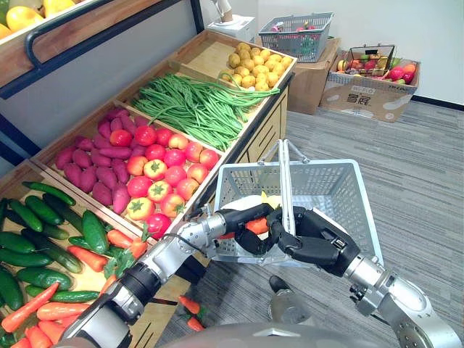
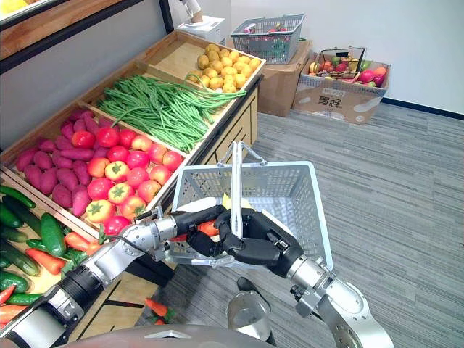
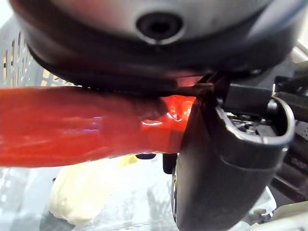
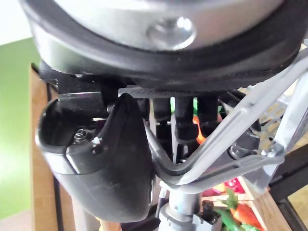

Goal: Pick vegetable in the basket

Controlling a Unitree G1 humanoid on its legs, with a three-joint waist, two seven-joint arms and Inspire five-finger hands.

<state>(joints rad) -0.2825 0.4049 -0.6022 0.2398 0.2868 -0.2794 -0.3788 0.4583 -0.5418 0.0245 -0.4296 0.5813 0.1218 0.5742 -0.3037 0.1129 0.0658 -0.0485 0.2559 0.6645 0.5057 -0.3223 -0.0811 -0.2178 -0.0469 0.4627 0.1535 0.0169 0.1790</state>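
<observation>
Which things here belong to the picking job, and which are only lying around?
In use: carrot, gripped by the left robot hand; grey basket, its handle held by the right robot hand.
Lying about: tomatoes, green beans, cucumbers, far basket.

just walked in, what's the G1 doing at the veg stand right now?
The right hand grips the handles of a grey plastic shopping basket, holding it up beside the wooden produce stand. The left hand is curled round an orange-red carrot inside the basket's opening, not yet released. A pale yellow item already lies in the basket.
</observation>
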